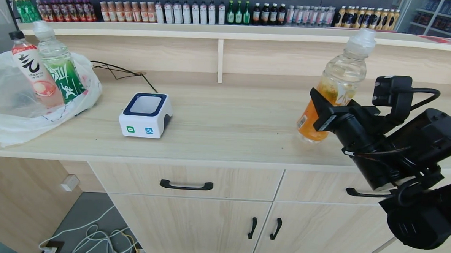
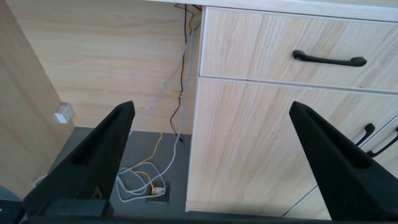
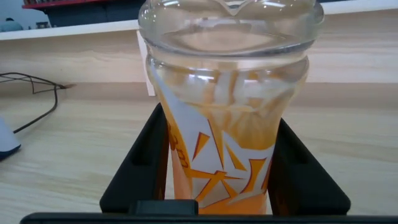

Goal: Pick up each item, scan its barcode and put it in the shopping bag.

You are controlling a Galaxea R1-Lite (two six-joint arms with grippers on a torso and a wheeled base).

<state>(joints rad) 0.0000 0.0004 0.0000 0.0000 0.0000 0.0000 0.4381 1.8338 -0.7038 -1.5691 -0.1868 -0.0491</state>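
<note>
right claw (image 1: 327, 108) (image 3: 224, 180): closed on the orange bottle (image 1: 338, 82) (image 3: 227, 124), one finger pressed to each side of its labelled lower half
orange bottle: between the right claw's fingers, tilted, white cap well above the claw and leaning toward the robot's right; base down at the counter (image 1: 229, 119), cannot tell whether touching it or just clear
left claw (image 2: 211, 109): wide open, holding nothing, low down below the counter's edge
cabinet (image 2: 261, 137): straight ahead of the left claw, pale wood front
drawer handle (image 2: 329, 60): on the cabinet, ahead of the left claw and off to one side of the gap between its fingers
cables (image 2: 143, 180): low down beyond the left claw, beside the cabinet
scanner (image 1: 146, 115): on the counter, well apart from the right claw, toward the robot's left
shopping bag (image 1: 5, 105): farther from the right claw than the scanner, at the counter's left end, mouth open
pink-label bottle (image 1: 33, 74), green-label bottle (image 1: 60, 68): leaning in the shopping bag, just beside each other
row of bottles (image 1: 215, 12): on the back shelf, well beyond the right claw
</note>
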